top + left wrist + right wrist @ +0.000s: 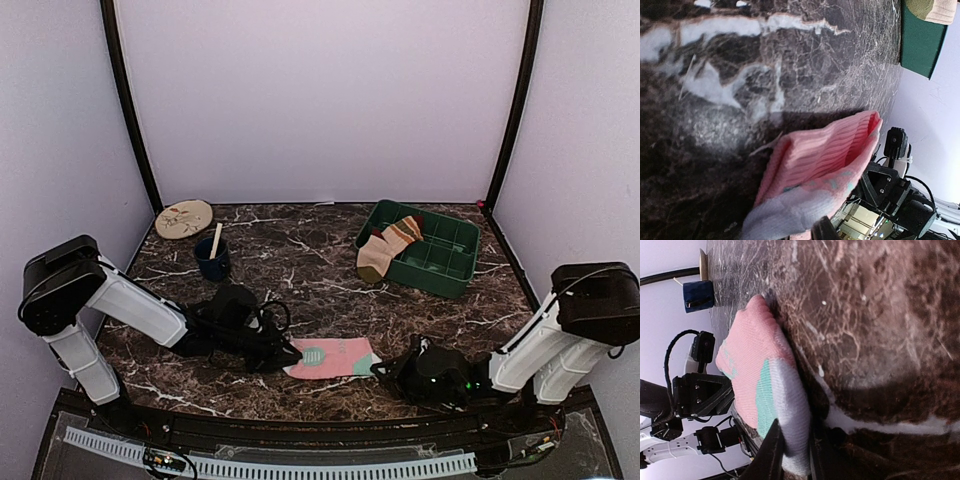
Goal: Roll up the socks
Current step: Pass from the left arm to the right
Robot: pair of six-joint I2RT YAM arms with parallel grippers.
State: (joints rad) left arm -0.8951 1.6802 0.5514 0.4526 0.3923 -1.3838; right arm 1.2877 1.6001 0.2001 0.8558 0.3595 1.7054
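Observation:
The pink sock (330,357) with mint patches lies flat near the table's front edge, stretched between both grippers. My left gripper (291,352) is shut on its left end. In the left wrist view the ribbed pink fabric (825,155) bunches up from the jaws, and only one dark finger (826,230) shows. My right gripper (384,368) is closing on the pale mint toe (790,405), with both fingers (771,452) pressed against the fabric. The tan striped sock (383,252) hangs over the left rim of the green tray.
The green compartment tray (455,275) stands at the back right. A blue mug (212,260) holding a stick stands at the back left, with a round patterned disc (184,218) behind it. Both arms lie low along the table's front edge.

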